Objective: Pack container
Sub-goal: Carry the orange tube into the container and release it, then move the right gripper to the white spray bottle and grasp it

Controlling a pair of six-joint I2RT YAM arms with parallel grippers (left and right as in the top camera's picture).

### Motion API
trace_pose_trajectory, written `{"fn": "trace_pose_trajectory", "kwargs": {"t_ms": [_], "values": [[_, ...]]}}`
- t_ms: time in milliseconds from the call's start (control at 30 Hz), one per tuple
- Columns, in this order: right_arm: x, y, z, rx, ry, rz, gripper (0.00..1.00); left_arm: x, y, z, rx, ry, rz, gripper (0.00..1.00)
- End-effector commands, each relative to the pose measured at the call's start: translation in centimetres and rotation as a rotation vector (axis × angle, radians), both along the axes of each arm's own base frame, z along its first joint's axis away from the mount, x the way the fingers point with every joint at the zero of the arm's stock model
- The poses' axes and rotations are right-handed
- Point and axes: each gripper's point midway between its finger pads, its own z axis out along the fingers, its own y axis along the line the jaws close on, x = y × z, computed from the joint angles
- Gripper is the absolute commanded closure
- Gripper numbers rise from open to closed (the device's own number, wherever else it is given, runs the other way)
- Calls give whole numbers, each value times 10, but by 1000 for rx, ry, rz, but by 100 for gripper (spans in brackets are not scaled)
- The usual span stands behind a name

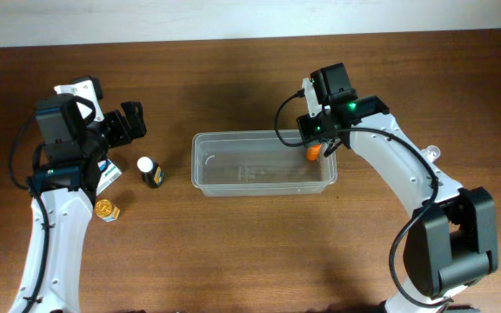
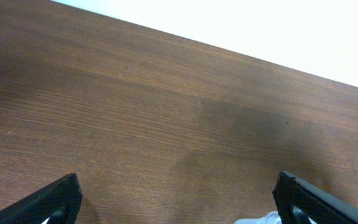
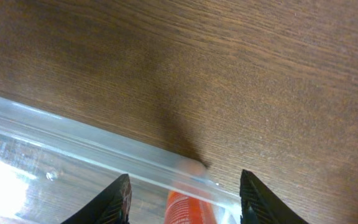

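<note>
left hand (image 2: 176,200): released, empty, near left edge of tabletop (image 1: 233,252) | right hand (image 3: 185,194): released, fingers astride orange item (image 1: 314,152) at right end of container (image 1: 250,167)

Overhead top-down; wrist cameras near table (image 2: 166,112)

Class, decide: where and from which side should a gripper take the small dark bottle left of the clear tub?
Probably from above, pinching the dark bottle around its white cap: it seems to stand upright, apart from the container and the box.
</note>
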Motion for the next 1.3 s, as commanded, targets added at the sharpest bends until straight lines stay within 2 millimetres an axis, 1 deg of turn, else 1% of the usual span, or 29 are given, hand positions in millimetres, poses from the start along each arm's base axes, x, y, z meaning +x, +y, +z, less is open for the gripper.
{"fn": "trace_pose_trajectory", "kwargs": {"t_ms": [0, 133, 200, 267, 333, 367, 400, 433, 500, 533, 600, 667, 700, 767, 867, 933, 1033, 1167, 1267], "values": [[0, -1, -8, -14, 13, -5, 50, 5, 3, 11, 19, -29, 2, 1], [0, -1, -7, -14, 12, -5, 48, 5, 3, 11, 19, -29, 2, 1], [0, -1, -7, -14, 10, -5, 46, 5, 3, 11, 19, -29, 2, 1], [3, -1, 0, -11, -7, -6, 44, 5, 3, 11, 19, -30, 2, 1], [9, -3, 16, -18, -48, -16, 43, 5, 3, 11, 19, -31, 2, 1], [13, -5, 28, -25, -74, -24, 42, 5, 3, 11, 20, -31, 2, 1], [16, -8, 41, -34, -104, -35, 41, 5, 3, 11, 19, -31, 2, 1], [20, -13, 58, -41, -140, -60, 39, 5, 3, 11, 19, -31, 2, 1], [24, -27, 87, -46, -192, -134, 36, 5, 3, 11, 19, -31, 2, 1], [25, -43, 110, -36, -225, -209, 32, 5, 3, 11, 19, -31, 2, 1], [22, -65, 130, -7, -244, -303, 29, 5, 3, 11, 19, -31, 2, 1], [14, -97, 141, 31, -238, -442, 26, 5, 3, 11, 20, -31, 2, 1], [9, -109, 142, 44, -226, -498, 23, 5, 3, 11, 20, -31, 2, 1], [-8, -143, 136, 61, -162, -651, 23, 5, 3, 11, 19, -31, 2, 1], [-38, -182, 117, 62, -39, -844, 21, 5, 3, 11, 19, -31, 2, 1], [-55, -202, 103, 56, 29, -931, 17, 5, 3, 11, 19, -31, 2, 1], [-71, -218, 85, 52, 90, -996, 10, 5, 3, 11, 19, -31, 2, 1], [-87, -228, 60, 48, 159, -1033, 10, 5, 3, 11, 19, -31, 2, 1], [-94, -229, 40, 44, 193, -1046, 11, 5, 3, 11, 19, -31, 2, 1]]}}
